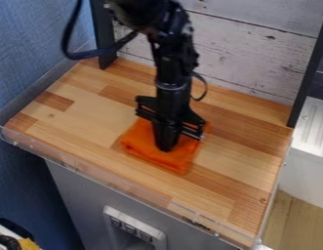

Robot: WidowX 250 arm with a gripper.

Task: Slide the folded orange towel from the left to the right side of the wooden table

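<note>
The black gripper [166, 148] hangs straight down over the middle of the wooden counter [85, 105]. Its tips are at a folded orange cloth [180, 158], touching or just above its top. The cloth lies flat, roughly square, with its near edge toward the front of the counter. Part of the cloth's far side is hidden behind the gripper. Whether any fabric is between the tips cannot be made out.
A clear low rim [111, 185] runs along the counter's front edge. Whitewashed boards [255, 53] stand behind, between two dark posts. A blue wall [27, 58] is at the left and a white unit [307, 156] at the right.
</note>
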